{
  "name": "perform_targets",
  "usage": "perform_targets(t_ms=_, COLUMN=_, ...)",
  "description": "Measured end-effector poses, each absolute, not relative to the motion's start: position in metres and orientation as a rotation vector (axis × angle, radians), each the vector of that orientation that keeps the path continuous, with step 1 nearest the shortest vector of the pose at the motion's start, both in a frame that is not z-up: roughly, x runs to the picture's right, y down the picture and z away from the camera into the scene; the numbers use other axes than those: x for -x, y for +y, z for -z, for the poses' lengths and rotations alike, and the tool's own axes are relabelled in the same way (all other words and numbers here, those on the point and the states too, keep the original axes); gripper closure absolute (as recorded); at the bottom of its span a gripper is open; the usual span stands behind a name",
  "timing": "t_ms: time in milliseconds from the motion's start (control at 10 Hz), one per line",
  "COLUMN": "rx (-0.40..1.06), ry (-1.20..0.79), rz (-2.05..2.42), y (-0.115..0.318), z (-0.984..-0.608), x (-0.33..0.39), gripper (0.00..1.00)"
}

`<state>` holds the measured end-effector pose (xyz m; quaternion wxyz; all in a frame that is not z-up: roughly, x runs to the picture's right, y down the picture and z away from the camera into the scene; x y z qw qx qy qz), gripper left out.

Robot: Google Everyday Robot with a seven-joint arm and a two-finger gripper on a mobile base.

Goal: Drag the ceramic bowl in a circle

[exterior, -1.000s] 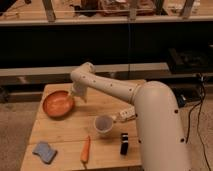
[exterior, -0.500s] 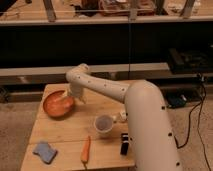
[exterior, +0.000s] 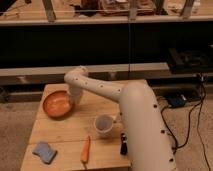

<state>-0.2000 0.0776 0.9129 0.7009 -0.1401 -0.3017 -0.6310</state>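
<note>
The ceramic bowl [exterior: 57, 104] is a wide, shallow orange-terracotta bowl on the left part of the wooden table [exterior: 70, 132]. My white arm reaches from the lower right across the table, and the gripper [exterior: 73, 99] hangs down at the bowl's right rim, touching or just inside it. A small pale cup [exterior: 103, 124] stands right of centre, apart from the bowl.
An orange carrot [exterior: 85, 149] lies near the front edge. A blue-grey sponge [exterior: 44, 151] sits at the front left corner. A small black object [exterior: 123, 144] lies at the front right by my arm. A dark shelf unit stands behind the table.
The bowl has stayed in place on the left part of the table, with the gripper at its right rim. My arm has lowered the gripper a little.
</note>
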Motion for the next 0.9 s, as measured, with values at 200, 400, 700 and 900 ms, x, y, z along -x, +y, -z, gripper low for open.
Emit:
perform_targets(t_ms=200, rx=0.325, ry=-0.645, rz=1.401, y=0.078, z=-0.906, x=0.19, gripper=0.98)
perform_targets(t_ms=400, rx=0.341, ry=-0.621, rz=1.385, y=0.082, z=-0.897, x=0.166, gripper=1.0)
perform_targets(t_ms=700, rx=0.377, ry=-0.584, rz=1.363, y=0.093, z=-0.884, x=0.126, gripper=1.0)
perform_targets(t_ms=900, rx=0.39, ry=-0.586, rz=1.388, y=0.113, z=-0.866, x=0.118, gripper=1.0)
